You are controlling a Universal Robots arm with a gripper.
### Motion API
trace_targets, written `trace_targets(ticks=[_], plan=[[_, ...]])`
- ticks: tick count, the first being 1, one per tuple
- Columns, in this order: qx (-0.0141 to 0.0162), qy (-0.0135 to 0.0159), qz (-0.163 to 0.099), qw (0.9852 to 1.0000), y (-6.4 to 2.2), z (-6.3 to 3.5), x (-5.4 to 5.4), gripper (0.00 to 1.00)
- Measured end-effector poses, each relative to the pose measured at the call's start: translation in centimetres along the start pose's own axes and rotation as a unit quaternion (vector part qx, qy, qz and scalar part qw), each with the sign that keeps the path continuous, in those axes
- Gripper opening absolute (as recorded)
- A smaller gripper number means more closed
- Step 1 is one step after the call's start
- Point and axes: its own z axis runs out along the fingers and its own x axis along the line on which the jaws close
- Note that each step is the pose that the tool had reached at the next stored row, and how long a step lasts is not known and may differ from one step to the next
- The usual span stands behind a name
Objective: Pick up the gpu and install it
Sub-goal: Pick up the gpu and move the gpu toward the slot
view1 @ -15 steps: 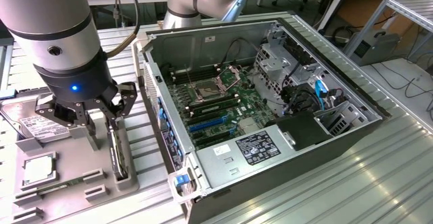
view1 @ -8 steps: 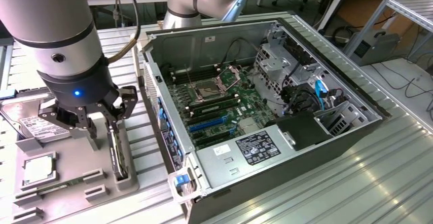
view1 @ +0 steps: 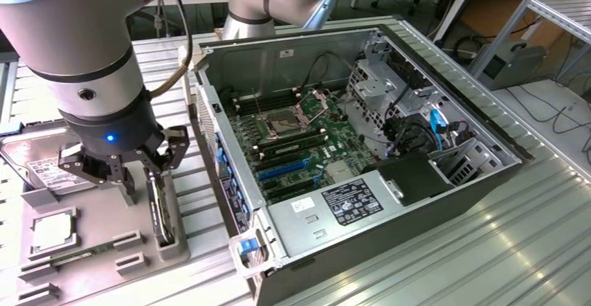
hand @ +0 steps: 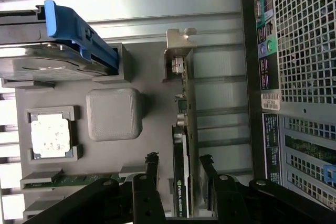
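Lower left of exterior view: thin black gpu card with silver bracket, on edge in grey plastic tray. Black gripper fingers apart, straddling it, seemingly without contact. Risk: an off-centre close tilts the card, jamming it in its slot.

The arm hangs straight down, wrist vertical. Its claw points downward (black linkages splayed to either side), fingers spread apart, not pressed together.
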Motion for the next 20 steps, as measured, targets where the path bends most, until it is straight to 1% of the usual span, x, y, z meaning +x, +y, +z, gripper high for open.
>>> trace_targets(ticks=[3,7,9,15,19,20], plan=[[-0.0001,-0.0001,0.0,1.0,-0.07,0.02,-0.1,0.44],[0.0,0.0004,0.0,1.0,-0.27,0.03,-0.4,0.44],[-0.0001,0.0003,0.0,1.0,-0.33,0.17,-0.5,0.44],[-0.0001,0.0003,0.0,1.0,-0.41,1.72,-0.4,0.44],[0.0,0.0004,0.0,1.0,-0.45,2.55,-0.4,0.44],[-0.0001,0.0003,0.0,1.0,-0.47,2.95,-0.4,0.44]])
